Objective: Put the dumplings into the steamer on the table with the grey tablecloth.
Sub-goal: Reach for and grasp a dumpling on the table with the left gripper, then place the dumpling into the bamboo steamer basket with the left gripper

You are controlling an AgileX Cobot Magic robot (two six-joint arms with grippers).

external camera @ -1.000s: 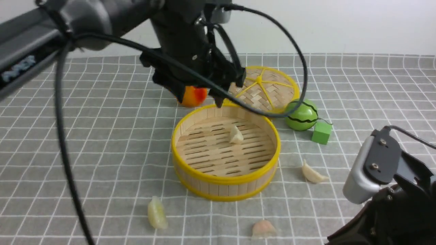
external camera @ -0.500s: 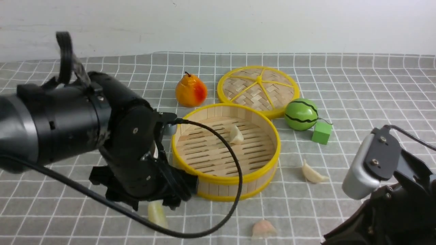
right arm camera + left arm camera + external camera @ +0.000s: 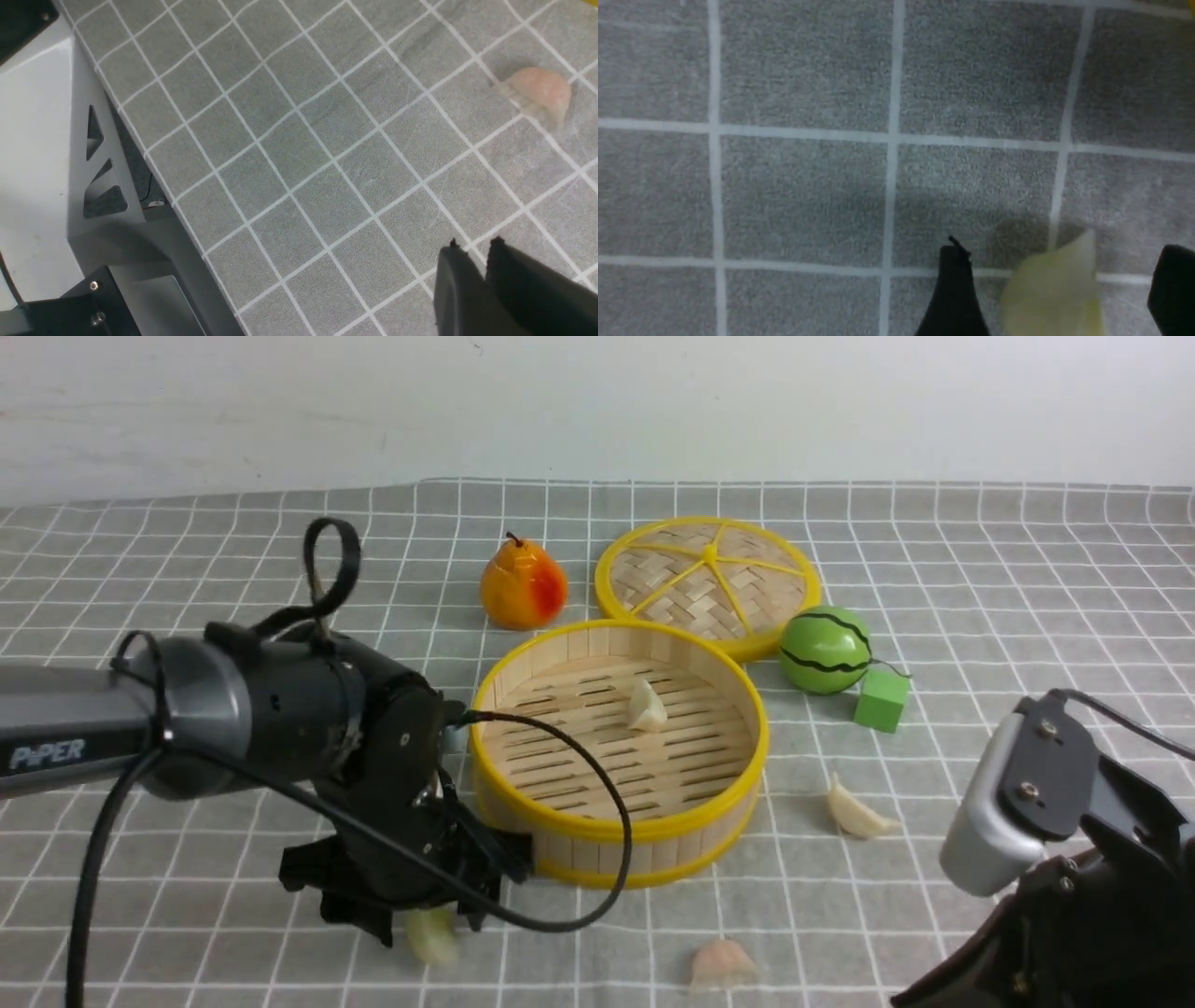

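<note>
Currently your left claw (image 3: 428,924) is hanging wide open and empty astride the yellow-green dumpling (image 3: 435,941), which is lying on the desk (image 3: 980,569) just beside the steamer (image 3: 616,826), long axis crossing the closing line.

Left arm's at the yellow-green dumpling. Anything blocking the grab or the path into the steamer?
Nothing visible. The yellow-green dumpling lies between the fingers of the open left gripper; on the way in, only the near wall of the steamer has to be cleared.
</note>
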